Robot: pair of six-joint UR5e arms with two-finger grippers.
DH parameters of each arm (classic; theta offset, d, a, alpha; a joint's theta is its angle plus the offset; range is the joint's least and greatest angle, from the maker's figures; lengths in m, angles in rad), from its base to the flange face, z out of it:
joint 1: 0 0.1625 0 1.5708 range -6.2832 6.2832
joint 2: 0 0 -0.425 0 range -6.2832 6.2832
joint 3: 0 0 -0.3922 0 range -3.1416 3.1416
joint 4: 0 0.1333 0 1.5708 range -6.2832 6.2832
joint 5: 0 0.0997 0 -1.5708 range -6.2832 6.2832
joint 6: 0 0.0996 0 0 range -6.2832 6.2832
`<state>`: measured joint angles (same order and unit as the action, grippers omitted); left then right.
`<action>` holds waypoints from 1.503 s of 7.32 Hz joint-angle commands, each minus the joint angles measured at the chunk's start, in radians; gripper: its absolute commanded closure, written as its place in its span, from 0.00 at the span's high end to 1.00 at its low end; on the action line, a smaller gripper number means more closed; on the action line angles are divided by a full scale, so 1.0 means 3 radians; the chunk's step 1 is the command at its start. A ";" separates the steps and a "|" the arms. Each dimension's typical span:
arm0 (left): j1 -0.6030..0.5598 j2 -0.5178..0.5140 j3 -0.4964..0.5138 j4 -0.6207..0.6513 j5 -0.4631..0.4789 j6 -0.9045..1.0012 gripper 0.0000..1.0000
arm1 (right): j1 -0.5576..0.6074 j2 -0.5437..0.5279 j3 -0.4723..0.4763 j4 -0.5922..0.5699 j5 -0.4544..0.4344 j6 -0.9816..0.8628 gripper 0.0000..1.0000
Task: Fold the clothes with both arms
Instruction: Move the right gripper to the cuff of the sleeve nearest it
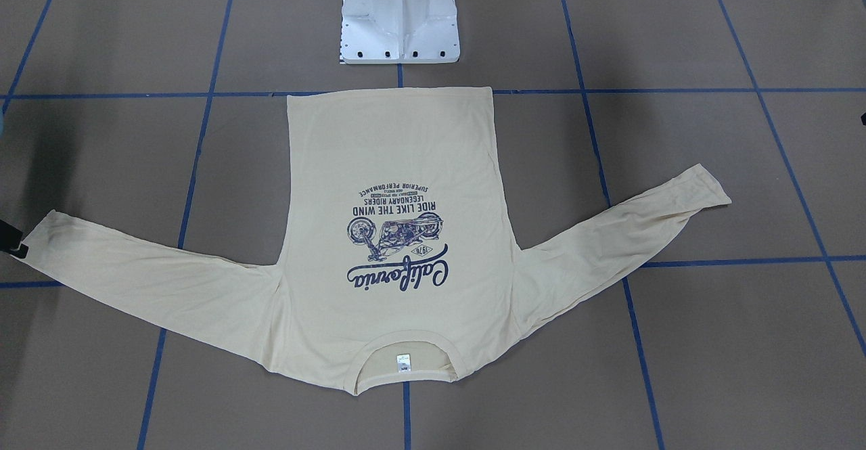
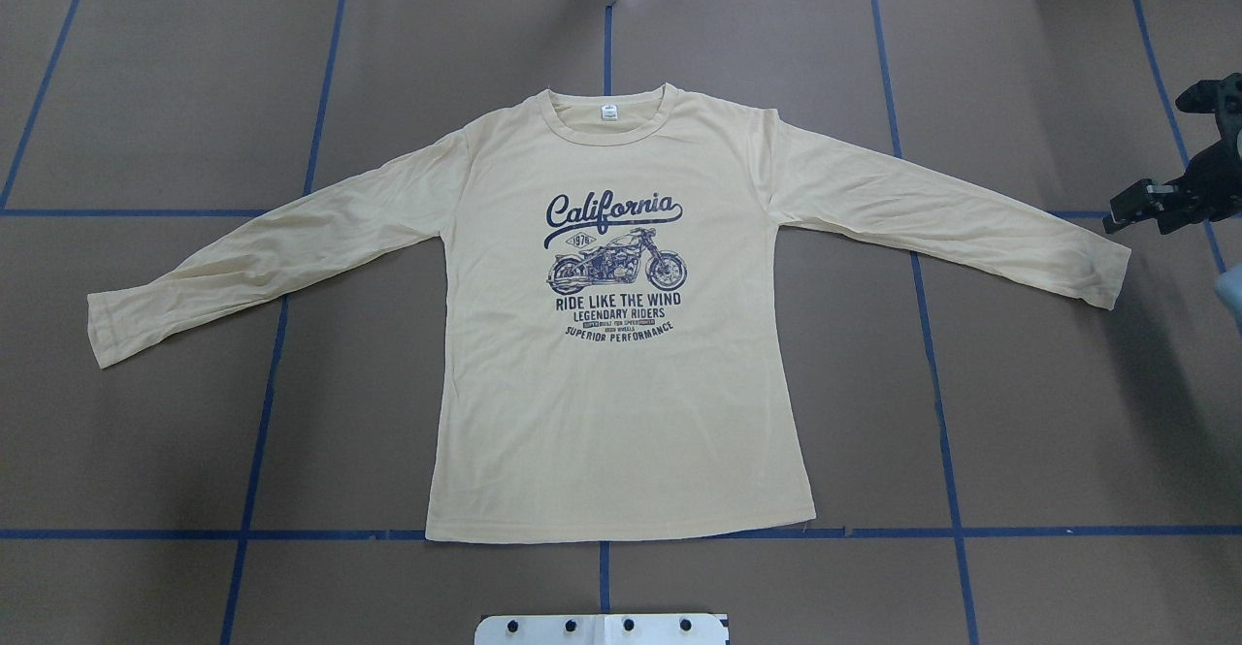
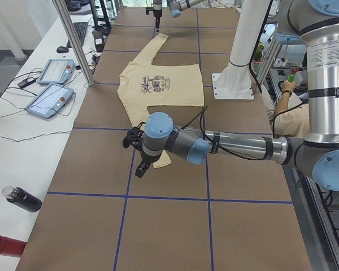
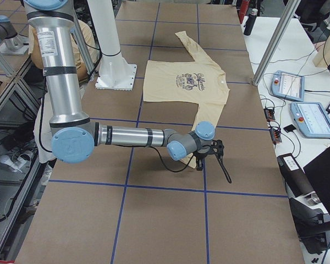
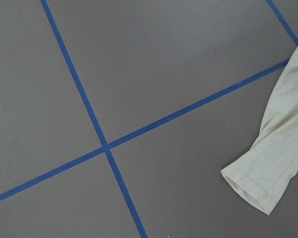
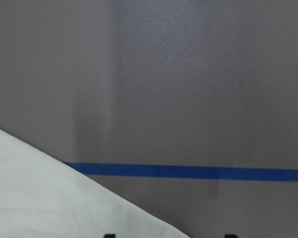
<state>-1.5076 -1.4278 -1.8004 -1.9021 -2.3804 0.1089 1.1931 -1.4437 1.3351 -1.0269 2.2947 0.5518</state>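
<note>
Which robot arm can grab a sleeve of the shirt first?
Probably the right arm: its gripper hangs right beside the sleeve cuff, with fabric in its wrist view's corner. The left wrist view shows the other cuff farther off.

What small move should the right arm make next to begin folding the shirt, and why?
Probably lower the right gripper onto the cuff of the nearer sleeve and close on it. The T-shirt lies flat, print up, both sleeves spread out and nothing folded yet. The gripper hangs just beside that cuff, and its wrist view shows the sleeve's edge under the open gripper.
</note>
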 commanded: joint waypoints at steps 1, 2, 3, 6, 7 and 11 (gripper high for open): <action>-0.0001 -0.0001 -0.0007 0.0000 -0.0001 0.0000 1.00 | 0.0001 -0.0004 -0.0068 0.0007 0.0016 -0.0044 0.78; -0.0001 -0.0001 -0.0007 0.0000 -0.0001 0.0000 1.00 | -0.0004 0.0001 -0.0139 0.0007 0.0016 -0.0040 0.77; -0.0001 -0.0001 -0.0002 0.0000 -0.0001 0.0000 1.00 | -0.0004 -0.0004 -0.0155 0.0002 0.0026 -0.0029 0.77; -0.0001 -0.0001 -0.0002 0.0005 -0.0001 0.0000 1.00 | -0.0045 0.0021 -0.0155 -0.0003 0.0057 -0.0014 0.77; -0.0001 -0.0001 -0.0002 0.0005 -0.0001 0.0000 1.00 | -0.0075 0.0031 -0.0186 -0.0003 0.0062 -0.0014 0.77; -0.0001 -0.0001 -0.0002 0.0005 -0.0001 0.0000 1.00 | -0.0117 0.0036 -0.0191 -0.0003 0.0072 -0.0009 0.50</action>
<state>-1.5079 -1.4281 -1.8009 -1.9006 -2.3807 0.1089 1.1601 -1.4315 1.2776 -1.0278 2.3157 0.5481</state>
